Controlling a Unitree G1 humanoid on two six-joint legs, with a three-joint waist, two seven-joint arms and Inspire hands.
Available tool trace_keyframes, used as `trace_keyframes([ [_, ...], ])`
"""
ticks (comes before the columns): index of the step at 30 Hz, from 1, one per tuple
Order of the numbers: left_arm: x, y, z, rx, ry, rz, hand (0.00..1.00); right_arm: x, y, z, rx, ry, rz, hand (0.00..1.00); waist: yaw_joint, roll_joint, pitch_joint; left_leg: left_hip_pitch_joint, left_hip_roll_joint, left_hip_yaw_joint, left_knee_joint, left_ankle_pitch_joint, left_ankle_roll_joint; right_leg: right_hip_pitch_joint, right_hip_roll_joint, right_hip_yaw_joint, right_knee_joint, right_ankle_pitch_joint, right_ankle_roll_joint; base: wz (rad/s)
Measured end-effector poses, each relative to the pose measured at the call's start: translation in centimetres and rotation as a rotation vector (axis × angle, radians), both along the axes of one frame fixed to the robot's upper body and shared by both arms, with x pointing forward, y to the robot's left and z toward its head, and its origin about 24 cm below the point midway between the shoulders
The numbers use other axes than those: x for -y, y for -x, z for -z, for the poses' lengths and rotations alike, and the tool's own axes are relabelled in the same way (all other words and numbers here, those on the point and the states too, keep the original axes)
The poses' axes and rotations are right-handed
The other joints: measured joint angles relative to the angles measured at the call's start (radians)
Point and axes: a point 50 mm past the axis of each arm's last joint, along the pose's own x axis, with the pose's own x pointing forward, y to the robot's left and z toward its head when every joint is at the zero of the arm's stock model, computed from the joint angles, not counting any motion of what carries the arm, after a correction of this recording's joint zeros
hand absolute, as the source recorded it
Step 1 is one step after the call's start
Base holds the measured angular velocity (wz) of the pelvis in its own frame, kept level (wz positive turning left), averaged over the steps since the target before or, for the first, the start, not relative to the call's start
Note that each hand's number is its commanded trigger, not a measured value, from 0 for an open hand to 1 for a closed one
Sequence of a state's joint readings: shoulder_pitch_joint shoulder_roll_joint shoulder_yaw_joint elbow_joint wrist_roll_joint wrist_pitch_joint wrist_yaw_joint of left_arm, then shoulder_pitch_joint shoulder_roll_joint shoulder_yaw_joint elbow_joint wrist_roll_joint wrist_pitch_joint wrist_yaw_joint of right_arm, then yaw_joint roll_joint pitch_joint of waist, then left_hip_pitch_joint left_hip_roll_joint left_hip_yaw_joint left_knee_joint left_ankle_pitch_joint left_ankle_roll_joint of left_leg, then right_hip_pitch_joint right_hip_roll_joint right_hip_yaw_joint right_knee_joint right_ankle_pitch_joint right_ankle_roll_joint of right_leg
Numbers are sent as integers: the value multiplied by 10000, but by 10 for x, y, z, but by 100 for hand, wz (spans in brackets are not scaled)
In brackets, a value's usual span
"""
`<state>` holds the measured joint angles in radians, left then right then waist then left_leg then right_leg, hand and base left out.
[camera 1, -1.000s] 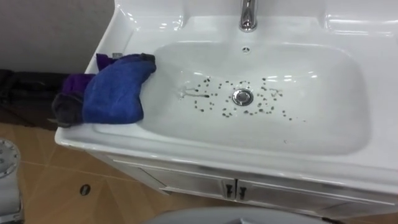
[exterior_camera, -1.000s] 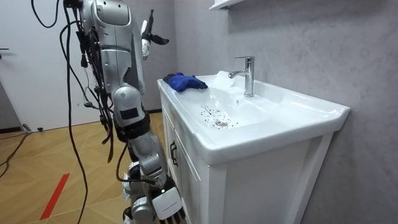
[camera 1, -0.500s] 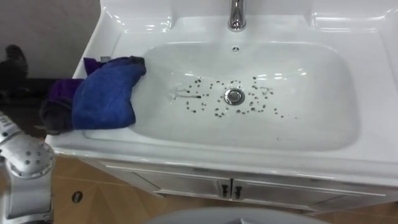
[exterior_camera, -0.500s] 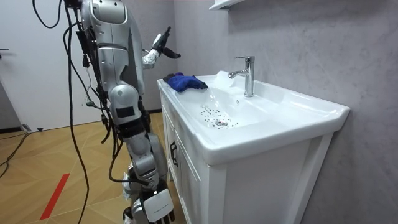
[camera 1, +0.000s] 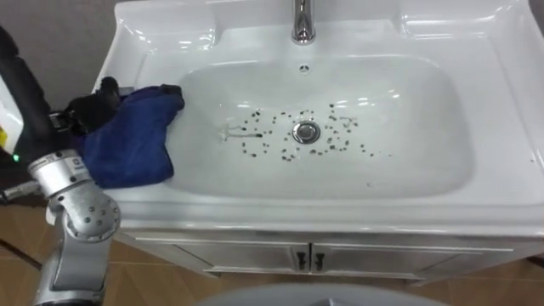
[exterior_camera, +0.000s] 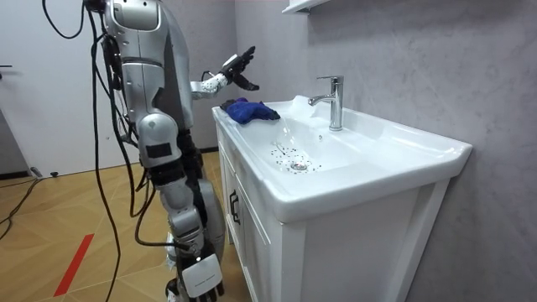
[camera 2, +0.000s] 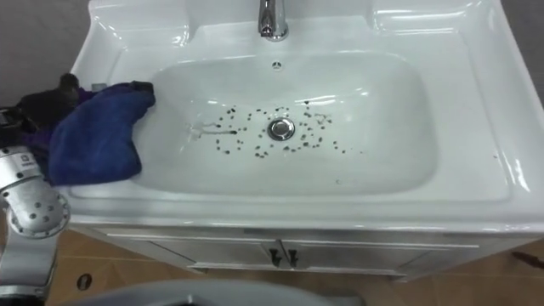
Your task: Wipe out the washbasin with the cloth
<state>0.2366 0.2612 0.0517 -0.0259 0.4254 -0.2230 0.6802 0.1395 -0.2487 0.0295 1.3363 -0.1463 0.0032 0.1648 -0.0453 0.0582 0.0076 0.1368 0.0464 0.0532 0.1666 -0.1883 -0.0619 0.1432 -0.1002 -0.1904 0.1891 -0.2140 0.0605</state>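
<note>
In the left eye view, your robot's left hand [camera 1: 92, 106] hovered at nine o'clock over the rim of the white ceramic basin [camera 1: 425, 127]. Its fingers were spread and gripped nothing, just over the crumpled blue terry cloth [camera 1: 132, 140]. Dark specks [camera 1: 280, 144] lay scattered round the steel drain [camera 1: 306, 131].

In the room view, the hand was above the cloth and apart from it.

In the right eye view, the cloth lay right at the rim's outer edge. I judge a shallow grab could nudge it off the side, or catch only a corner.
</note>
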Motion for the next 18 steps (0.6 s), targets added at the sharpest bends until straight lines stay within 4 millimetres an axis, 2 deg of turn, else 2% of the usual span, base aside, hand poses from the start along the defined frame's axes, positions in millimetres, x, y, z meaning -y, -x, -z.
trace_keyframes([
  [7, 14, -3, 5, -432, 155, 825, 0, -8, 1, 2, -231, -147, -296, 0, -100, -74, 15, 162, 1, 197, -3, 0, 0, 92, 1, 105, -25, -3, 3, -4],
  [13, 22, -4, 8, -715, 107, 1337, 0, -7, 0, 2, -141, -26, -324, 0, -171, -264, 21, 202, 2, 330, -1, -1, 0, 110, -2, 159, -11, -2, 3, -1],
  [18, 30, -5, 11, -937, 170, 1789, 0, -7, -6, 2, 47, 41, -387, 0, -176, -274, 23, 151, 3, 447, -2, -3, 4, 26, 1, 250, -1, -2, 6, -2],
])
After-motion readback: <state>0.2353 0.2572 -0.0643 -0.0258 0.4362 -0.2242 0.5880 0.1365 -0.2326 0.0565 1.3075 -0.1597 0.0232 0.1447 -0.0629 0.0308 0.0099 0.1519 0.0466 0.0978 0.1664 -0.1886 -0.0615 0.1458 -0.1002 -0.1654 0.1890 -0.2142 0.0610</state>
